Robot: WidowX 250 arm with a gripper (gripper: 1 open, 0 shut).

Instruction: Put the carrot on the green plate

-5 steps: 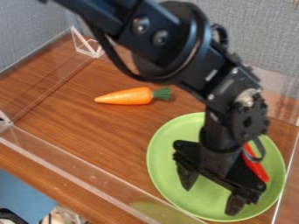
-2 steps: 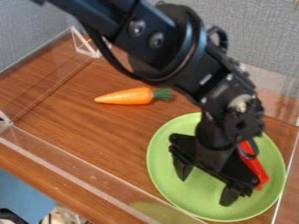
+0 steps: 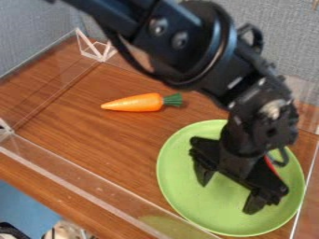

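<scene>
Claw (image 3: 234, 189) w/ jaws spread wide & holding nothing, pointing down over the green plate (image 3: 181, 168) at the table's (image 3: 75, 93) near right, while the carrot (image 3: 140, 103) lies on the wood just beyond the plate, apart from it.

My tool (image 3: 234, 182) hangs spread wide over the green plate (image 3: 182, 161), holding nothing. The carrot (image 3: 141, 103) lies on the wooden counter (image 3: 75, 89), apart from the plate's rim.

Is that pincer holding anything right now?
Nothing. The pincer is open over the green plate; the carrot lies apart on the table.
</scene>
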